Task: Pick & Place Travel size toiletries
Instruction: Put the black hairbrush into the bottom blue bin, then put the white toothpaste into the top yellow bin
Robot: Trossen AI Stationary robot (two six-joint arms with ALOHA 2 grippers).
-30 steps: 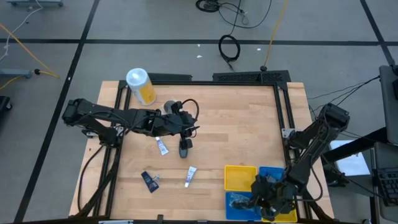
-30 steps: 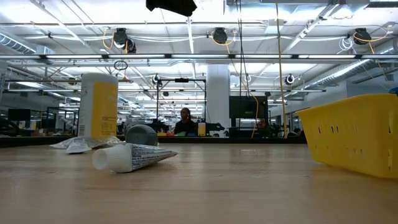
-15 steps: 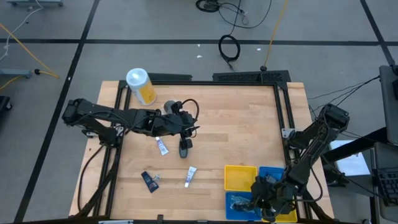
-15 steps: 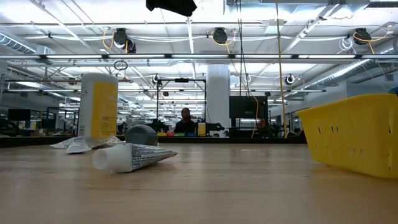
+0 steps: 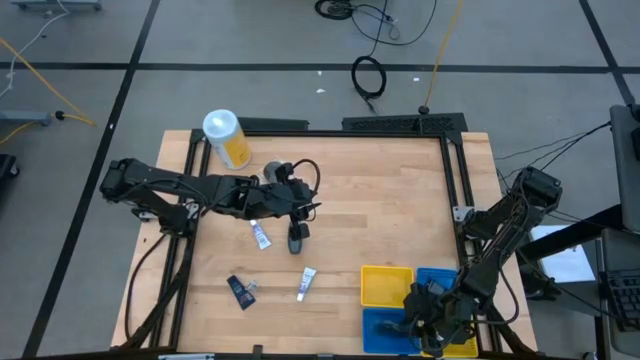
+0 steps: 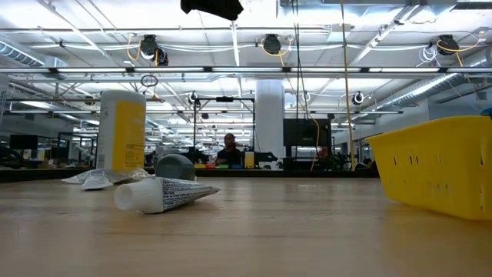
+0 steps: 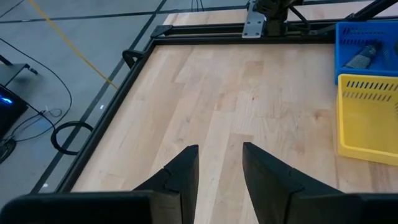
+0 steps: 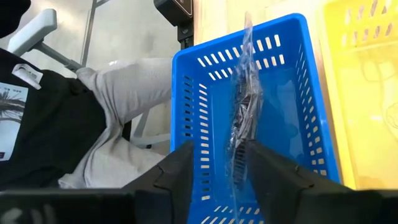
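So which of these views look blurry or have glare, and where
Right wrist view: the item between the right claw fingers over the blue bin is streaked with motion blur. Low view: the white tube nearest the lens is soft, and bright ceiling lights wash out the top. High view: evenly lit, with soft shadows under the arms. Left wrist view: sharp, no glare on the table.

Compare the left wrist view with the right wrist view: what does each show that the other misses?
Only the left wrist view shows the bare wooden table top and the left gripper with open, empty fingers.

Only the right wrist view shows the right gripper over the bin, a crinkly clear packet between its parted fingers, and a seated person's leg.

Both show the slotted blue plastic bin.
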